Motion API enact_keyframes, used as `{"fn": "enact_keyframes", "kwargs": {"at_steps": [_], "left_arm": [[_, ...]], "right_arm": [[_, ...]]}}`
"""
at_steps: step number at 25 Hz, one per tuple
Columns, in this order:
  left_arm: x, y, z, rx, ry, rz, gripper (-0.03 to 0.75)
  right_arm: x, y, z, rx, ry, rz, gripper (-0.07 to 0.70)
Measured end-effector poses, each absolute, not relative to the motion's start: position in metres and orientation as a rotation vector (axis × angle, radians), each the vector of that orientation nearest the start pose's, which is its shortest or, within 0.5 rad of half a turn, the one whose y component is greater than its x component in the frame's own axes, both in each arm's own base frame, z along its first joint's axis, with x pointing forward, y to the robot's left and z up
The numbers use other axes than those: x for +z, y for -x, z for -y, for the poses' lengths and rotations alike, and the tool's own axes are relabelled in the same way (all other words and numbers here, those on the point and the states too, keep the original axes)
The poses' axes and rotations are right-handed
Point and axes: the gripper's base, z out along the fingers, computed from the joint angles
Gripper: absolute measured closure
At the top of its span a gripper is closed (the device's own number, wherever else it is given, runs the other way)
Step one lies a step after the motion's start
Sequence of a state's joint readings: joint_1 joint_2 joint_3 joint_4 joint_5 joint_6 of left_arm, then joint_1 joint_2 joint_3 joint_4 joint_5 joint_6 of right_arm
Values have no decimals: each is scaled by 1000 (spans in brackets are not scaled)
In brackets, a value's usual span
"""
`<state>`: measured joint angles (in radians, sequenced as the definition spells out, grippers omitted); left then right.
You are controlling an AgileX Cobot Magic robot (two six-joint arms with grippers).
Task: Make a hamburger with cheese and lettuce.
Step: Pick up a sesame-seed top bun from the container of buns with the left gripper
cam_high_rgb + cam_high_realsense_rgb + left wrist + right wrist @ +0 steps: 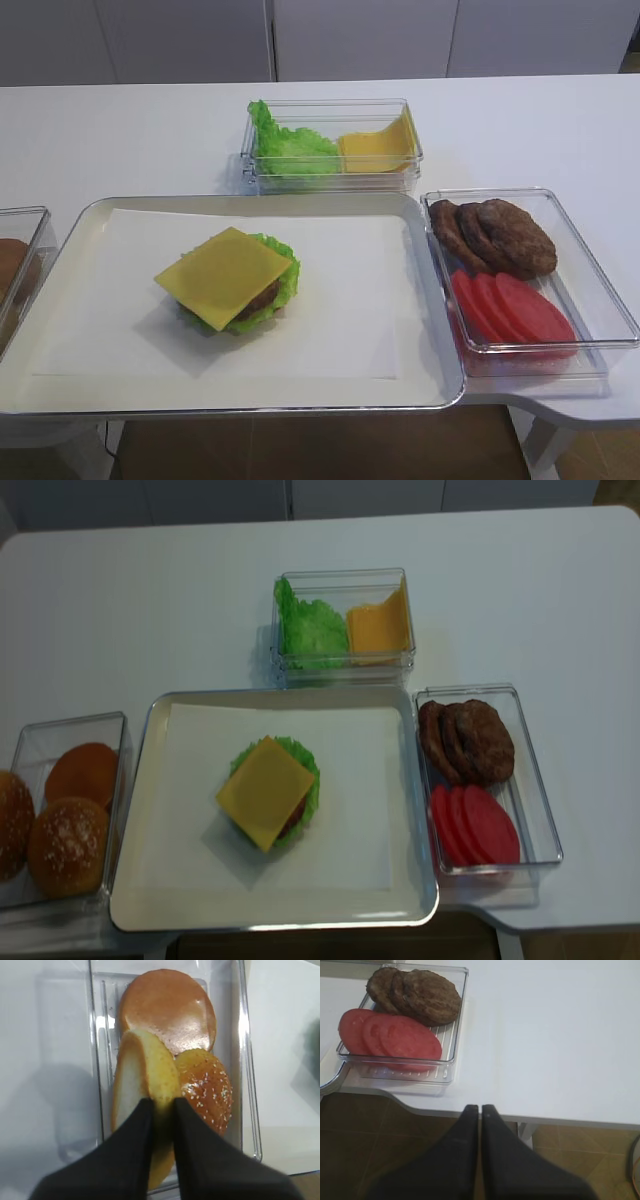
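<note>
Left wrist view showed the left gripper (161, 1110) pinching a light, soft bun half (142, 1090) by its rim, while the right gripper (480, 1110) sat closed and empty, and the unfinished hamburger (232, 280) awaited on the tray (420, 390).

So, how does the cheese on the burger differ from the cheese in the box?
The cheese on the burger lies flat on the patty, while the cheese in the box leans tilted against the wall. The first shows its whole square; the second is partly hidden. Both are yellow slices.
</note>
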<state>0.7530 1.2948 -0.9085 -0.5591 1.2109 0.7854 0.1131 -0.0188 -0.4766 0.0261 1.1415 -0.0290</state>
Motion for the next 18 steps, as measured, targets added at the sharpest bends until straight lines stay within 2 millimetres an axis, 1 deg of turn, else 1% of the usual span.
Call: {"fn": "enact_keyframes", "kwargs": {"at_steps": [18], "left_arm": [[298, -183, -103, -440, 184, -2577, 634]], "right_arm": [[264, 9, -1, 81, 154, -2125, 623]]}}
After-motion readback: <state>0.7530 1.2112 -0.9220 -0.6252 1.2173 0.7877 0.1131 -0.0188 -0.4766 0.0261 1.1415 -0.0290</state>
